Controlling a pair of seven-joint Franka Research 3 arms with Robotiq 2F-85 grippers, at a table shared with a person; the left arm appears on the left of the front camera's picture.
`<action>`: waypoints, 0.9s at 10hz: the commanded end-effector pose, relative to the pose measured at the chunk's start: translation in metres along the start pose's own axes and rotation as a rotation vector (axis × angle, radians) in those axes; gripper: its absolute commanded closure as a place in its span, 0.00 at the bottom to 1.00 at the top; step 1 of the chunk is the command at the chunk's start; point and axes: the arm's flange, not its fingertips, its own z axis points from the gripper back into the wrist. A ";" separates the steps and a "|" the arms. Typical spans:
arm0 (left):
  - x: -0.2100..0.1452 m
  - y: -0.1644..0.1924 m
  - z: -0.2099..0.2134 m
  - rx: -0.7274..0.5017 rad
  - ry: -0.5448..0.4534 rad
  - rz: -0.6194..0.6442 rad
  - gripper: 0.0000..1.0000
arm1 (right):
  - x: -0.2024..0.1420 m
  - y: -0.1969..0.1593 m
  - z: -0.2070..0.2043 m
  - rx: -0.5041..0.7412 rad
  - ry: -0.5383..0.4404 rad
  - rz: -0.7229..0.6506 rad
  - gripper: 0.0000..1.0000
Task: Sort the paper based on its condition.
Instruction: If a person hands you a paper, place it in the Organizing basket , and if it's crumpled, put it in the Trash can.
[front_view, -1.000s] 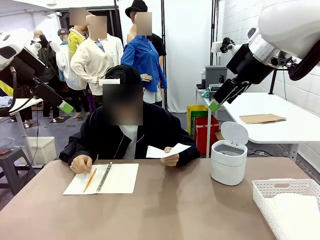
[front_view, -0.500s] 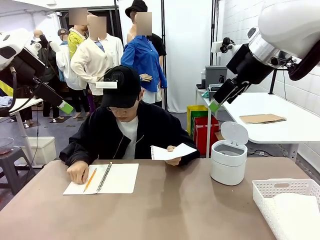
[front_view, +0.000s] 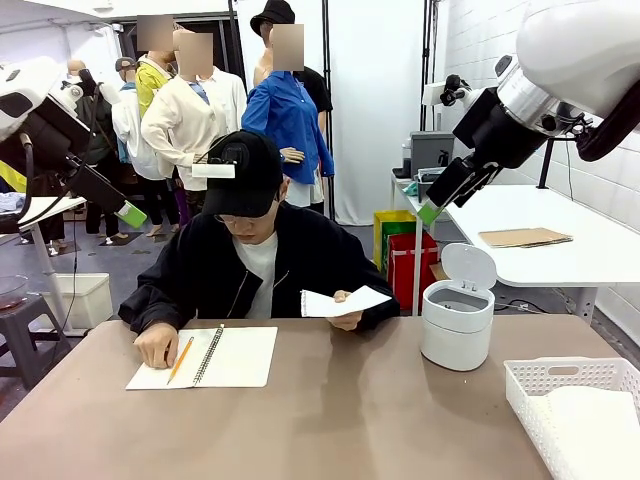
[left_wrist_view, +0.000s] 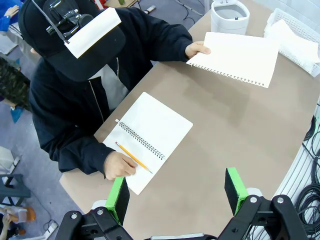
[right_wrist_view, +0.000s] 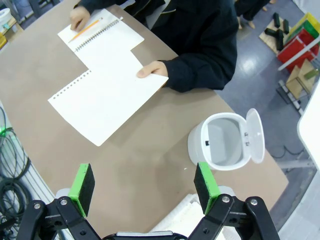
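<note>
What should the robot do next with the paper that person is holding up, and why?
Probably lower the right tool toward the sheet. The person's hand holds it off the table, flat and smooth, and that tool is open and high up with nothing in it. The bin and basket stand on its side too.

We count one paper sheet (front_view: 335, 303), one notebook (front_view: 240, 357) and one pencil (front_view: 180, 361). At two o'clock we count one lidded bin (front_view: 457, 330), at four o'clock one basket (front_view: 530, 400).
</note>
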 end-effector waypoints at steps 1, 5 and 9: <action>0.001 -0.003 0.000 0.009 0.003 0.011 0.00 | 0.000 0.000 0.000 0.001 0.001 0.000 0.00; 0.001 -0.003 0.000 0.009 0.003 0.011 0.00 | 0.000 0.000 0.000 0.001 0.001 0.000 0.00; 0.001 -0.003 0.000 0.009 0.003 0.011 0.00 | 0.011 -0.020 -0.034 0.141 0.083 -0.254 0.00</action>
